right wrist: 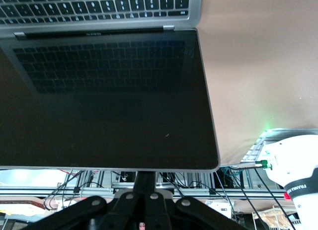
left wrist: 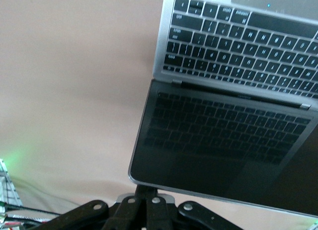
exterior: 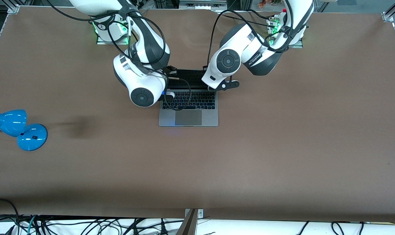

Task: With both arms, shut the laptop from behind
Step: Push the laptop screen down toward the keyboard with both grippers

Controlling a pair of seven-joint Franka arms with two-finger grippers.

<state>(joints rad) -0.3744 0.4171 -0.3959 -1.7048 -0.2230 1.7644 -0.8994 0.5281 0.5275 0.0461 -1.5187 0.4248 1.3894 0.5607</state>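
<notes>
The space-grey laptop (exterior: 188,111) lies open at the table's middle, keyboard and trackpad facing up, its black screen (exterior: 187,78) standing partly under the two wrists. My left gripper (left wrist: 148,190) is shut, its fingers together against the back of the lid (left wrist: 213,140) at its top edge, near the corner toward the left arm's end. My right gripper (right wrist: 147,177) is shut in the same way at the back of the lid (right wrist: 109,101), near the other corner. Both sets of fingertips are hidden by the lid's edge. In the front view the wrists cover most of both grippers.
A blue lamp (exterior: 18,129) stands near the table's edge at the right arm's end. A dark stain (exterior: 80,125) marks the table between the lamp and the laptop. Loose cables (exterior: 86,225) lie along the edge nearest the front camera.
</notes>
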